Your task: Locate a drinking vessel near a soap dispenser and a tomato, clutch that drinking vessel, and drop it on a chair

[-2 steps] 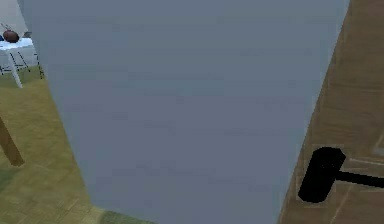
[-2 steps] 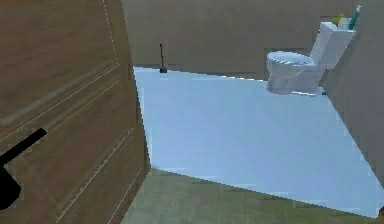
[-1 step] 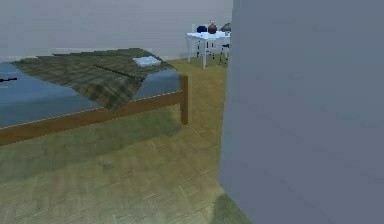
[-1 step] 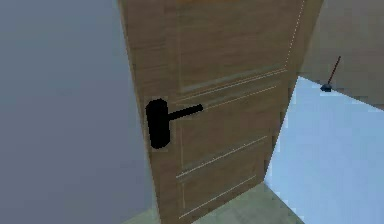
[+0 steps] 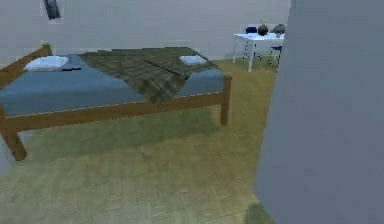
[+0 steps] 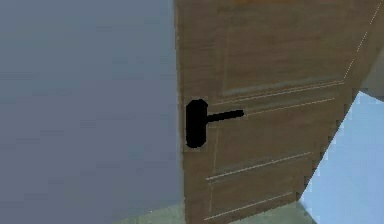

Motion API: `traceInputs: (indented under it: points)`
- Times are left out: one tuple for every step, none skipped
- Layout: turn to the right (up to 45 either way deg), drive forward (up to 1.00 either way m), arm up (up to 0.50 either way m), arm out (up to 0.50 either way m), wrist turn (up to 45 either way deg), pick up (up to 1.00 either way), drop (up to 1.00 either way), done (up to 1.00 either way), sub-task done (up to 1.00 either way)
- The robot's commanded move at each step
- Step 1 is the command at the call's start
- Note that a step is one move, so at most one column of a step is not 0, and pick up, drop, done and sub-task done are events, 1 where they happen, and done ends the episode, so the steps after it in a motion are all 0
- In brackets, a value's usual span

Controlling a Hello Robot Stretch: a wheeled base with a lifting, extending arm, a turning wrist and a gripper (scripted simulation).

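The vessel is not yet found; the small white table (image 5: 246, 38), far right, perhaps is to be searched; the jaws' state cannot be told.

— What lies ahead?
— I see a bed (image 5: 110, 92) across the left, a pillow (image 5: 46, 63) on its left end, a blanket (image 5: 150, 72) over its middle. A table (image 5: 250, 39) stands behind it, farther right; a wall (image 5: 330, 120) stands close on the right.
— And sideways?
— A door (image 6: 280, 80), its handle (image 6: 205, 122) near its left edge.

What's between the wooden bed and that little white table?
Nothing: in the forward view, only olive floor separates the wooden-framed blue bed from the small white table.
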Motion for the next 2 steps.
traceInputs:
  points:
    - [0.0, 1.0, 0.0, 0.0, 0.0, 0.0, 0.0, 0.0, 0.0]
    - [0.0, 0.55, 0.0, 0.0, 0.0, 0.0, 0.0, 0.0, 0.0]
